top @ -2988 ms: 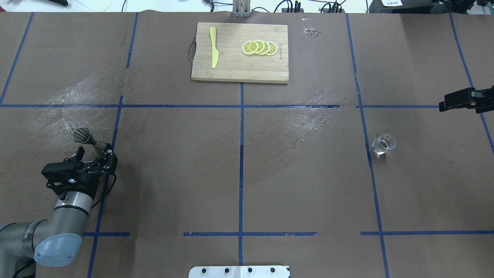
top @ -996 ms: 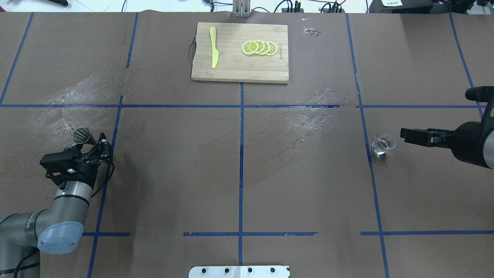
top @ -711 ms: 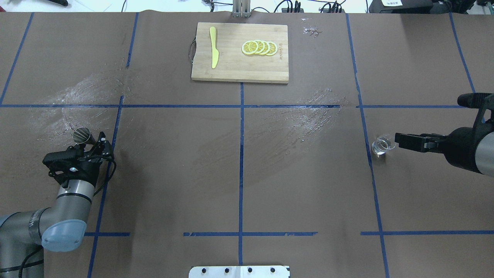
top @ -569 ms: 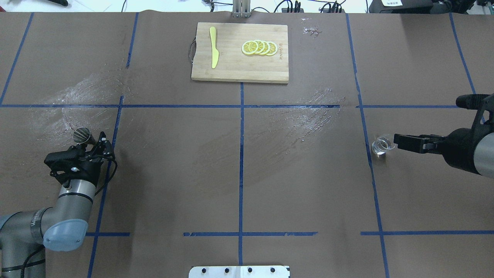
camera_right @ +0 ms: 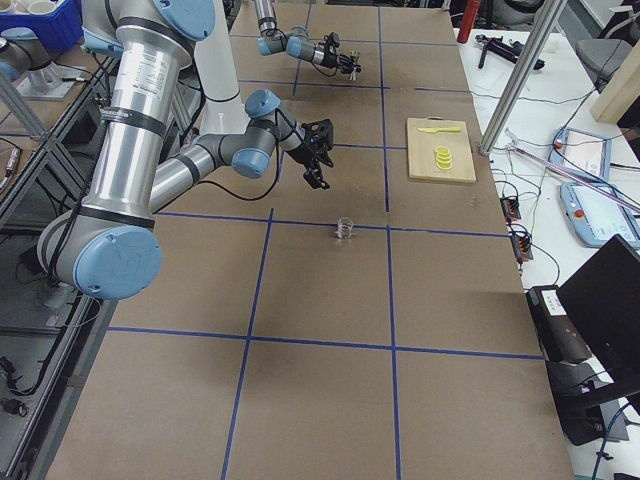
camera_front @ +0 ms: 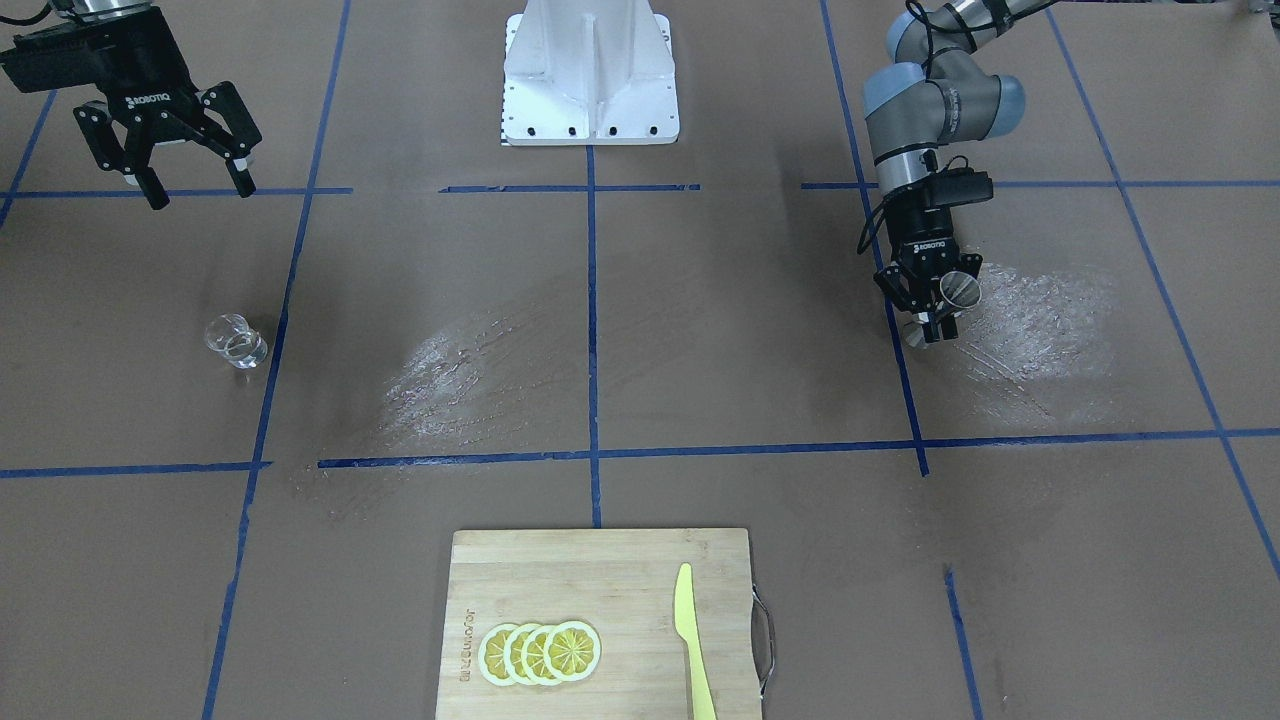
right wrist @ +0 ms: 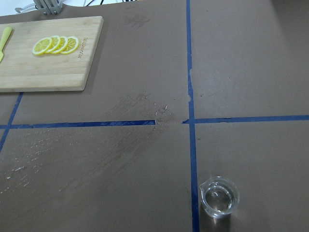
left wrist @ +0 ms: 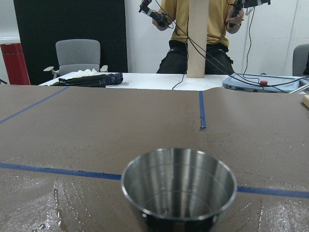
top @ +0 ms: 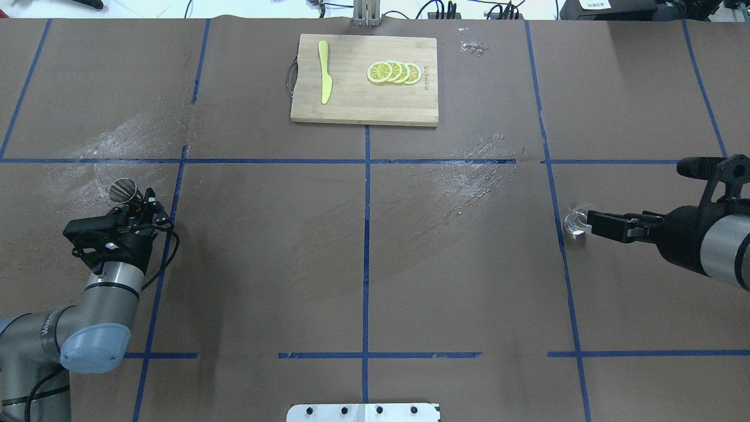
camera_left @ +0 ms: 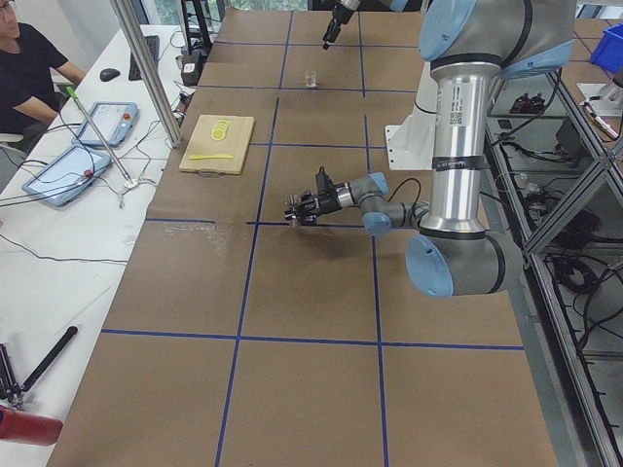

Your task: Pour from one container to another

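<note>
The grey steel jigger (top: 122, 190) sits in my left gripper (top: 146, 202), which is shut on its lower part; in the front view the jigger (camera_front: 962, 290) rises between the fingers, just off the table. The left wrist view shows its open cup (left wrist: 178, 186) upright and close. The small clear glass (camera_front: 236, 340) stands on the table at the right side with a little clear liquid in it (right wrist: 220, 197). My right gripper (camera_front: 198, 190) hangs open, well above the glass and nearer the robot's base. From overhead the right gripper (top: 592, 224) covers part of the glass (top: 573, 220).
A wooden cutting board (top: 351, 105) with lemon slices (top: 393, 72) and a yellow knife (top: 324, 70) lies at the far middle. Wet smears (top: 463, 181) mark the brown table cover in the middle and far left. The robot's white base (camera_front: 590, 70) stands at the near edge.
My left gripper closed on the jigger and moved it a little away from the robot. The right arm came in from the right edge until its fingers overlap the glass from overhead.
</note>
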Robot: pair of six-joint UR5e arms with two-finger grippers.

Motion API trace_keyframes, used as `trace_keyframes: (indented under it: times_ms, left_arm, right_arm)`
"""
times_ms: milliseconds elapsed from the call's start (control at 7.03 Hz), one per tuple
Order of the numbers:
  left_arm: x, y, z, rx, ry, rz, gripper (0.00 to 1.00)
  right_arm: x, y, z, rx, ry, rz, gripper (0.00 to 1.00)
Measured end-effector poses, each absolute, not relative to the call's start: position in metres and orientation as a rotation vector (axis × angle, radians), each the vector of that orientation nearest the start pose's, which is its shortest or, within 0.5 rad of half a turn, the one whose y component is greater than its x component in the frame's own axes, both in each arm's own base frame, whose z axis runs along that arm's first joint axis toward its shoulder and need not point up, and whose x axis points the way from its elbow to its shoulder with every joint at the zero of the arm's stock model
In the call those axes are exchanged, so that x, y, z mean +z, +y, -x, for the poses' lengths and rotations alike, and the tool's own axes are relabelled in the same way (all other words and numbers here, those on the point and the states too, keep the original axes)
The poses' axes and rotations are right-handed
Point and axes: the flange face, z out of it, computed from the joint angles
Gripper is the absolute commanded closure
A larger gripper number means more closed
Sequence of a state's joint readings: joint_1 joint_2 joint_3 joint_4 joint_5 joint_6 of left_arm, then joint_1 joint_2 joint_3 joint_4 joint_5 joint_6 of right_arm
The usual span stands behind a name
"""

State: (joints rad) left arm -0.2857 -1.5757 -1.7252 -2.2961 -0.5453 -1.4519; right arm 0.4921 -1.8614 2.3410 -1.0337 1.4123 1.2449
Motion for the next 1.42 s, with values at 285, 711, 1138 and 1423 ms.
trace_keyframes:
  times_ms: [285,711,1138,1423]
  left_arm:
    - [0.456,-0.368,-0.383,-0.566,0.599,-1.171,1.00]
    - [0.439,-0.381,-0.369,-0.497,0.694,-1.153,1.00]
    - [0.427,-0.384,-0.375,-0.448,0.748,-1.169,1.00]
    - [0.435,-0.385,-0.382,-0.436,0.731,-1.168,1.00]
  right_arm:
    - [0.359,-0.288,0.274,0.280,-0.846,-0.617,0.00]
    - [0.414,-0.290,0.304,0.331,-0.764,-0.768,0.00]
    - [0.488,-0.287,0.327,0.367,-0.709,-0.914,0.01]
    - [0.521,-0.287,0.350,0.387,-0.697,-0.983,0.01]
